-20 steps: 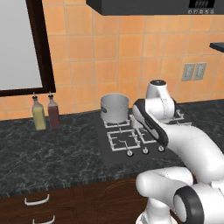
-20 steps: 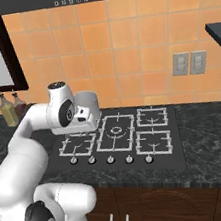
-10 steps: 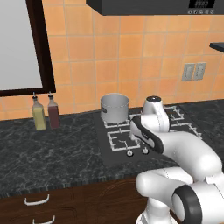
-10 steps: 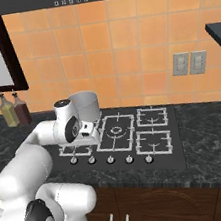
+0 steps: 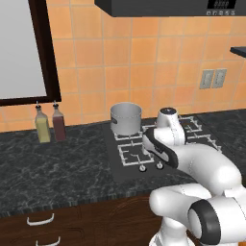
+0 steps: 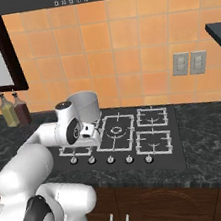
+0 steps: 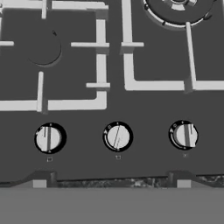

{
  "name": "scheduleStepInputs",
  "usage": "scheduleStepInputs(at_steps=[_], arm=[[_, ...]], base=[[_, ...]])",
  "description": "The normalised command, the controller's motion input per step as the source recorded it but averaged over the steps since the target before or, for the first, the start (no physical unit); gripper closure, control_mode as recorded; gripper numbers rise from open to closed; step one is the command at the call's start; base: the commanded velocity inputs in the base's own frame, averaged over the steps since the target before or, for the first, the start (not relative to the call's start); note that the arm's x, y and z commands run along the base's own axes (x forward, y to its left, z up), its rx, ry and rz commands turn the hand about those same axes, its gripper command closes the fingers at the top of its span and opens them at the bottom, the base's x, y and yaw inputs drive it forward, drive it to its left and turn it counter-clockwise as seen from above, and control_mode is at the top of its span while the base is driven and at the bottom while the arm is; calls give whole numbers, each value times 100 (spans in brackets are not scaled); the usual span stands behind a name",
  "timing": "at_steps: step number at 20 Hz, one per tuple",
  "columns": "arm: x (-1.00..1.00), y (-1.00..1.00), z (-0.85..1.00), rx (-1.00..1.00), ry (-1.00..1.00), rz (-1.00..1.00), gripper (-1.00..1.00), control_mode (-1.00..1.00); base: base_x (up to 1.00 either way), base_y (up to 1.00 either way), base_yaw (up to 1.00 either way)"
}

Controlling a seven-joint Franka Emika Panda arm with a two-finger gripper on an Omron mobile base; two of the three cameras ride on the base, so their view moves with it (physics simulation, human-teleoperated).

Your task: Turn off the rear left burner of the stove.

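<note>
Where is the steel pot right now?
The pot sits on the stove's rear left burner by the wall, just behind the arm, with two bottles to its left.

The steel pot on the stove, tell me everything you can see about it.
The steel pot is a plain cylinder of brushed grey metal with straight walls and an open top, no lid on it. It stands upright on the rear left burner of the stove, on the pale grey grate, close to the orange tile wall. What is inside cannot be seen. The robot arm reaches down in front of it without touching it.
</note>
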Motion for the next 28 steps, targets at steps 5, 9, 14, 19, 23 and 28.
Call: scheduleStepInputs(at_steps=[5,9,14,19,23,28], arm=[[24,-8,-8,3,1,-5,-100,-100],[4,-10,-1,3,4,-1,-100,-100],[0,0,-19,0,0,0,-100,-100],[0,0,-16,0,6,-4,-100,-100],[0,0,-13,0,7,-7,-100,-100],[0,0,-8,0,3,-5,-100,-100]], base=[[0,0,0],[0,0,0],[0,0,0],[0,0,0],[0,0,0],[0,0,0]])
